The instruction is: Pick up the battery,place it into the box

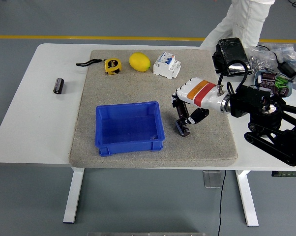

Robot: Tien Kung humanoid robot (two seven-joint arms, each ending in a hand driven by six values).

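A dark cylindrical battery (183,129) lies on the grey mat (138,88), just right of the blue box (129,129). My right hand (188,120), white with an orange and red band, hangs directly over it. Its fingers (180,114) point down on the battery's left and the thumb sits on its right, holding another battery above it. The lower battery still rests on the mat. The box holds nothing. A third dark battery (58,85) lies on the bare table at the far left. My left arm is out of view.
Along the mat's far edge sit a yellow tape measure (111,65), a lemon (139,62) and a white circuit breaker (166,65). A black device (231,55), cables and a dish of parts (273,82) crowd the right. A person's legs (241,19) stand at the top right.
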